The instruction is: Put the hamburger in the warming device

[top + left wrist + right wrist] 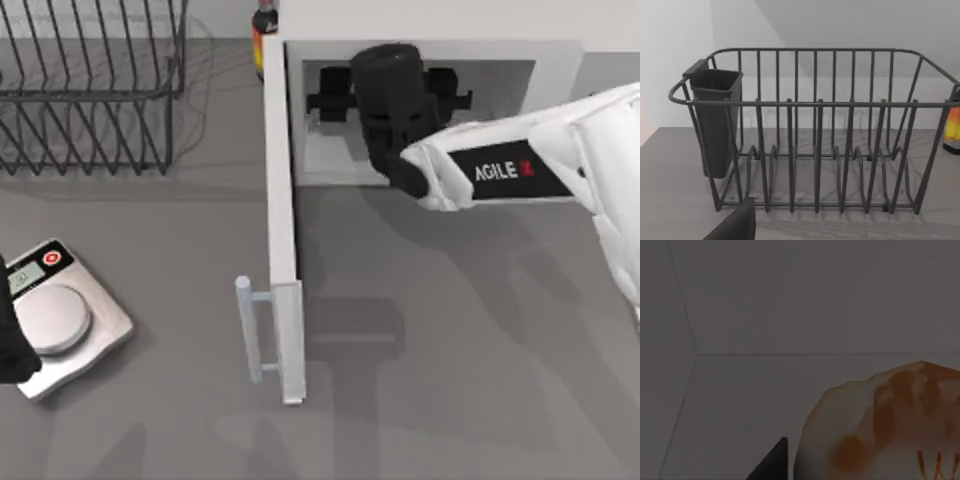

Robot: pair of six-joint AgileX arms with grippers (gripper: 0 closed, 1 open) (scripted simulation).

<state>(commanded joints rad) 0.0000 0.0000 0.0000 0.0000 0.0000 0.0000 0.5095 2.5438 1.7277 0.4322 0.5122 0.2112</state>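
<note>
The warming device is a white microwave at the back, its door swung wide towards the front with the pale bar handle at its free end. My right gripper reaches into the open cavity from the right. In the right wrist view the hamburger, tan-orange with a paler top, sits close against one dark fingertip inside the dim cavity, and the gripper looks shut on it. My left gripper is parked at the table's left edge, open.
A dark wire dish rack with a cutlery cup stands at the back left. A silver kitchen scale lies at the left, beside the left gripper. A bottle stands between rack and microwave.
</note>
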